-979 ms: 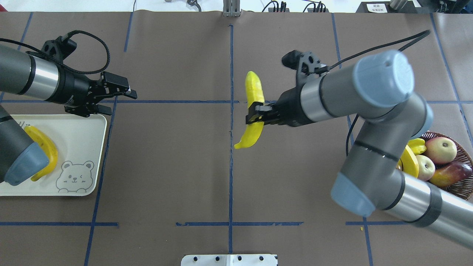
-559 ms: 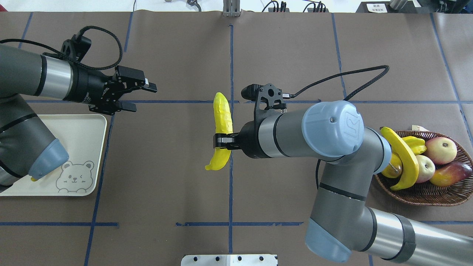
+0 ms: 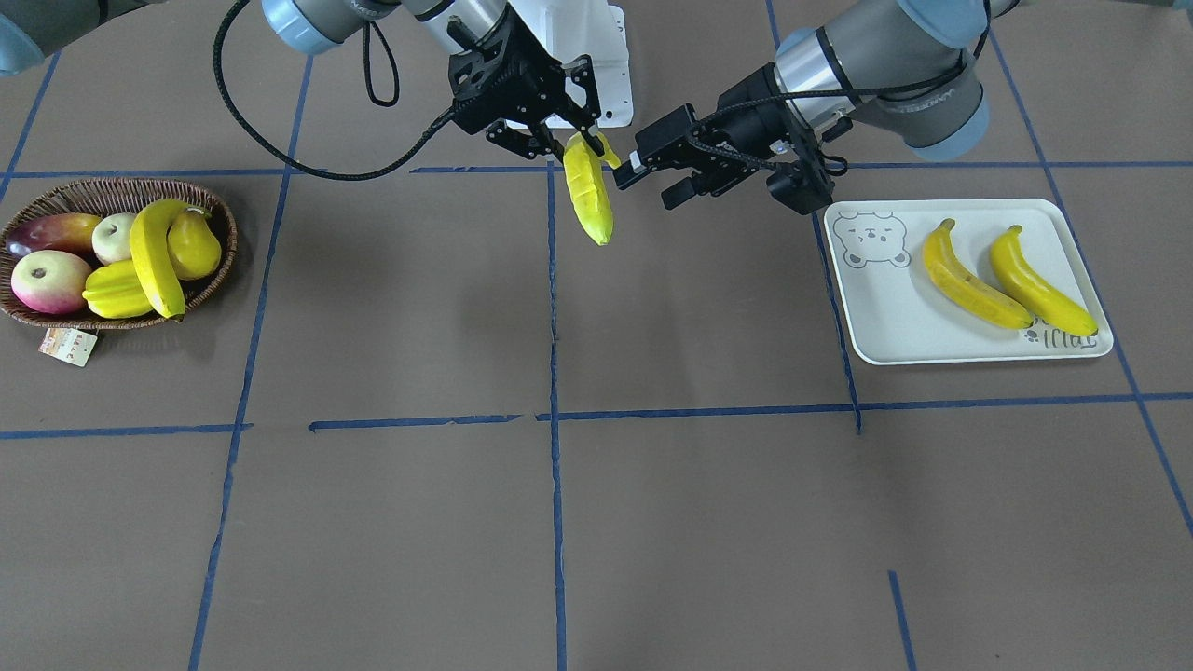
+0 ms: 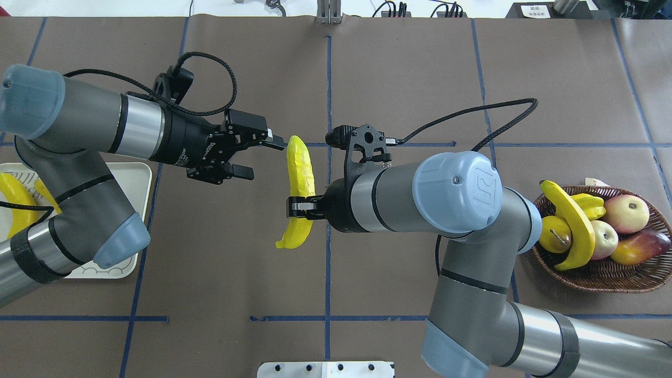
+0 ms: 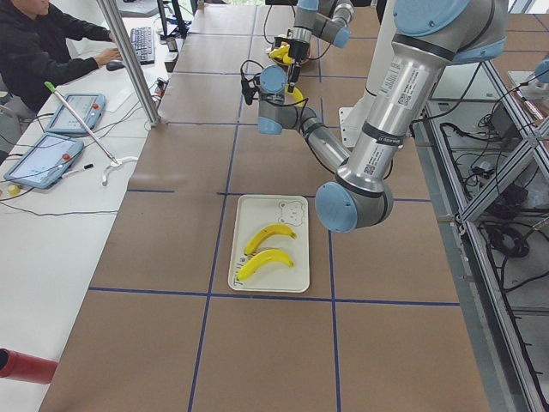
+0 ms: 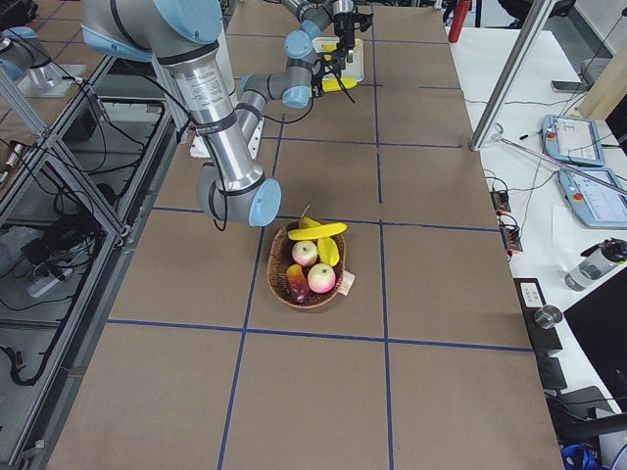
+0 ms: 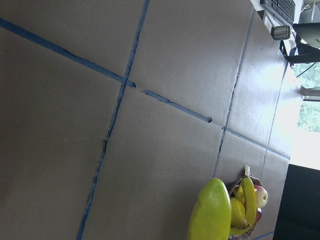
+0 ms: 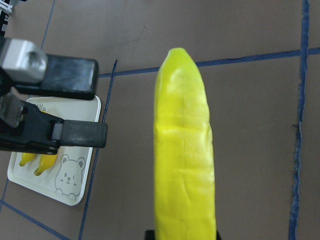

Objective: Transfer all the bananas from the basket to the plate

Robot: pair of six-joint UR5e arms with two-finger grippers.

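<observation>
My right gripper (image 4: 299, 206) is shut on a yellow banana (image 4: 298, 170) and holds it roughly level above the table's middle; it also shows in the front view (image 3: 589, 191) and the right wrist view (image 8: 185, 150). My left gripper (image 4: 268, 160) is open and empty just left of the banana's far half, a small gap between them (image 8: 100, 105). Two bananas (image 3: 969, 275) (image 3: 1039, 284) lie on the white bear plate (image 3: 895, 308). One banana (image 4: 575, 231) lies across the other fruit in the wicker basket (image 4: 604, 275).
The basket also holds two apples (image 3: 47, 280), a pear (image 3: 194, 244), a starfruit (image 3: 112, 291) and a reddish mango (image 3: 51, 231). My left arm covers much of the plate (image 4: 131, 178) in the overhead view. Blue tape lines cross the brown table.
My right arm has carried the banana leftward from near the basket side to the table's middle. My left arm has swung right, away from the plate, with its jaws open toward the banana.
</observation>
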